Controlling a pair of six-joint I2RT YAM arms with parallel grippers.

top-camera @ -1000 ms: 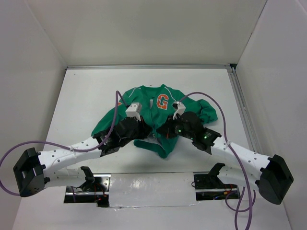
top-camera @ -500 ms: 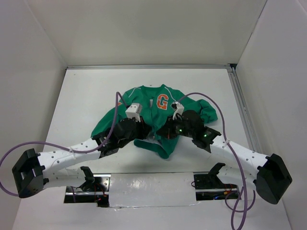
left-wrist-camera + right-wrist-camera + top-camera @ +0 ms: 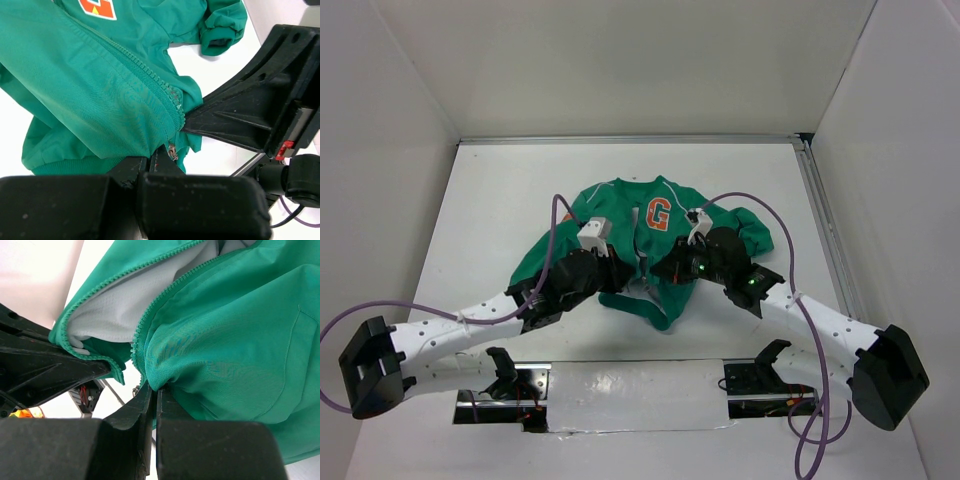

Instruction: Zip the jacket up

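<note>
The green jacket (image 3: 620,215) with an orange "G" patch (image 3: 658,214) lies in the middle of the white table, front up, its lower part bunched. My left gripper (image 3: 620,283) is shut on the jacket's left front panel near the hem beside the zipper (image 3: 150,75); the small metal slider (image 3: 172,151) hangs just by its fingertips. My right gripper (image 3: 665,272) is shut on the right front panel's fabric (image 3: 215,340) at its zipper edge (image 3: 145,325). The panels are parted at the bottom, showing the pale lining (image 3: 130,305).
White walls enclose the table on the left, back and right. A metal rail (image 3: 825,220) runs along the table's right side. Purple cables (image 3: 555,240) loop over both arms. The arm bases (image 3: 640,385) sit at the near edge.
Both grippers have hardly moved. Both stay shut on the fabric.
</note>
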